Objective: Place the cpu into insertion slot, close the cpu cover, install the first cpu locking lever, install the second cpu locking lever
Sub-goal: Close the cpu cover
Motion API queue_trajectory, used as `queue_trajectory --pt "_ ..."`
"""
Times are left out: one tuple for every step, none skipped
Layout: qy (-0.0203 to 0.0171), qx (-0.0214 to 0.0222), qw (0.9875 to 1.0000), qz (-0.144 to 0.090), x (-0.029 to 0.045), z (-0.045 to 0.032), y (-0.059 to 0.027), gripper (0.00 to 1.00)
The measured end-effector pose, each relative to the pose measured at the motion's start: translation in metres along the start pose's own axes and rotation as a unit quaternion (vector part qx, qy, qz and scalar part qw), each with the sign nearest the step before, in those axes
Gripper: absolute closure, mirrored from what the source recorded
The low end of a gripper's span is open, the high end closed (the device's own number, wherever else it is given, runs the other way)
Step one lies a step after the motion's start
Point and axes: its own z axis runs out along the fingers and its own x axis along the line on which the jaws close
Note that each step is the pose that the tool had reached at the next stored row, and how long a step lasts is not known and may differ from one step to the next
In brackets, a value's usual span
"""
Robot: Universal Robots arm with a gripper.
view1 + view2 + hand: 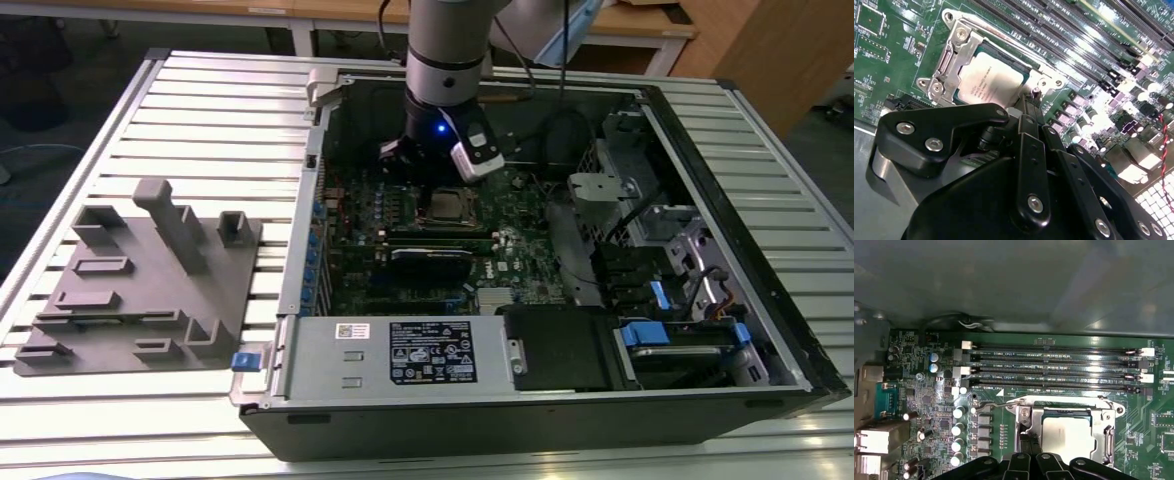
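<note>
cpu [991, 80] seated in the insertion slot [1064, 413] under the lowered cpu cover [956, 50], jaws drawn together at its edge, grip on anything unclear, so whether a locking lever is in hand can't be told, calling for a careful hooked press.

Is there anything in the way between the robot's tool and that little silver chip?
Nothing visible does. In the second wrist view the tool hangs close beside the cpu, which lies flat with the cpu cover framing its edges and its silver middle bare.
</note>
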Motion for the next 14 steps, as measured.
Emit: queue_trajectory --pt "0.0 0.0 1.0 0.0 0.0 0.0 0.0008 0.89" --pt "0.0 0.0 1.0 0.0 0.0 0.0001 0.0015 0.89" --pt "0.0 -0.0001 1.0 0.0 -0.0001 0.0005 0.0018 0.89" --pt "0.0 0.0 1.0 0.0 -0.0001 0.0012 0.0019 0.89" --pt "0.0 0.0 1.0 0.0 -0.0001 0.0022 0.002 0.89" --pt "0.0 0.0 1.0 0.0 -0.0001 0.0034 0.0021 0.89" --pt "0.0001 0.0 1.0 0.0 -0.0001 0.0046 0.0021 0.89" --pt "0.0 0.0 1.0 0.0 -0.0002 0.0056 0.0022 0.89" --pt "0.0001 0.0 1.0 0.0 -0.0001 0.0059 0.0021 0.89" --pt "0.0001 0.0001 1.0 0.0 -0.0001 0.0059 0.0021 0.89" --pt "0.0001 0.0001 1.0 0.0 -0.0001 0.0059 0.0021 0.89" --pt "0.0001 0.0001 1.0 0.0 -0.0001 0.0059 0.0021 0.89" --pt "0.0001 0.0001 1.0 0.0 -0.0001 0.006 0.0022 0.89" --pt "-0.0001 -0.0001 1.0 0.0 -0.0002 0.0065 0.0022 0.89"
